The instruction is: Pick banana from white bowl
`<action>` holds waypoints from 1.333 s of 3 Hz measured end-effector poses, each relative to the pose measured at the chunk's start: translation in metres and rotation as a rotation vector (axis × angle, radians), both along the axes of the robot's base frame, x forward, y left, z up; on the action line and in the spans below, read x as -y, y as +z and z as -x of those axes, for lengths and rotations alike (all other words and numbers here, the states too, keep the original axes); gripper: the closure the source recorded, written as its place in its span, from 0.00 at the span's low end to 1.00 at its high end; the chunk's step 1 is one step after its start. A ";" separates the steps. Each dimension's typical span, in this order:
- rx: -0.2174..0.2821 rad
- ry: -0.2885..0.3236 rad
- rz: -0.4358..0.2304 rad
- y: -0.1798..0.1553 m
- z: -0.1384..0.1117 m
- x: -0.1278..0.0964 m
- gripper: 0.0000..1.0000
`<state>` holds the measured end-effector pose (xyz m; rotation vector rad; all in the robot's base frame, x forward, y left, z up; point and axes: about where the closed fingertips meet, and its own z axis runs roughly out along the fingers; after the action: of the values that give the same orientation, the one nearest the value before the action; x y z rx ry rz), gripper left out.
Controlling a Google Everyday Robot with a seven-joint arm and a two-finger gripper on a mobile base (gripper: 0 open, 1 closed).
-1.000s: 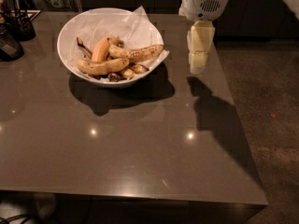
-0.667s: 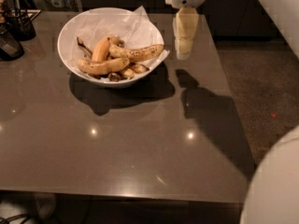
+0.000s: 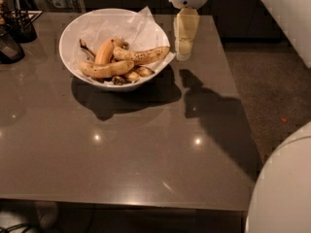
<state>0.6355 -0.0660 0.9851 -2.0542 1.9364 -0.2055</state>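
Note:
The white bowl [image 3: 73, 30] stands at the back left of the grey table, lined with crinkled white paper. In it lies the speckled banana [image 3: 143, 56], pointing right over the rim, beside a smooth orange-yellow banana [image 3: 104, 51] and a plainer curved banana [image 3: 107, 70]. My gripper [image 3: 184, 51] hangs fingers-down just right of the bowl's right rim, close to the speckled banana's tip, above the table. It holds nothing.
Dark containers [image 3: 14, 30] stand at the table's far left edge. The table's right edge [image 3: 233, 91] borders a speckled floor. A white part of the robot body [image 3: 284, 188] fills the lower right corner.
The gripper has moved left toward the bowl's right rim. The bananas and the bowl have not moved.

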 end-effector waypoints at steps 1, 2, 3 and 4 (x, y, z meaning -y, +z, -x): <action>-0.043 -0.024 -0.007 -0.019 -0.011 -0.009 0.00; -0.081 -0.019 -0.008 -0.033 -0.020 -0.021 0.00; -0.106 -0.012 -0.016 -0.042 -0.026 -0.029 0.00; -0.080 -0.003 -0.045 -0.040 -0.029 -0.031 0.00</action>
<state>0.6649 -0.0346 0.9455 -2.0605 1.9719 -0.0809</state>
